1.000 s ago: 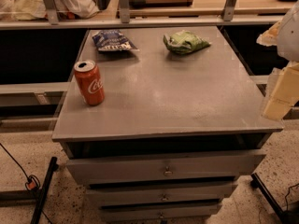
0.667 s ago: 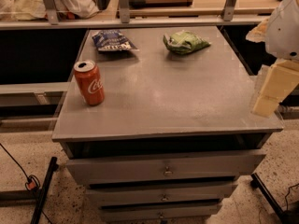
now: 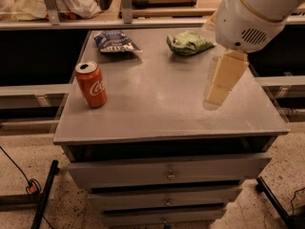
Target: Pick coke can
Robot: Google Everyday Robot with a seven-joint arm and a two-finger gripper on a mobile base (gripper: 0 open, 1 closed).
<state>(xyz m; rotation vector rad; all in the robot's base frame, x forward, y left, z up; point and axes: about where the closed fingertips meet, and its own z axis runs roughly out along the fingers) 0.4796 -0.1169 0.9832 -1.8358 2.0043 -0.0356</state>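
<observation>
The coke can (image 3: 91,85) is a small red-orange can with white script and a silver top. It stands upright near the left edge of the grey cabinet top (image 3: 162,104). My gripper (image 3: 215,98) hangs from the white arm at the upper right. It points down over the right half of the top, well to the right of the can and apart from it. It holds nothing that I can see.
A blue chip bag (image 3: 114,41) lies at the back left and a green snack bag (image 3: 188,43) at the back centre-right. Drawers (image 3: 167,174) sit below the top. A black stand leg and cable (image 3: 40,194) lie on the floor at left.
The arm and gripper have swung in from the right edge, leftward and over the cabinet top. The can and bags have not moved.
</observation>
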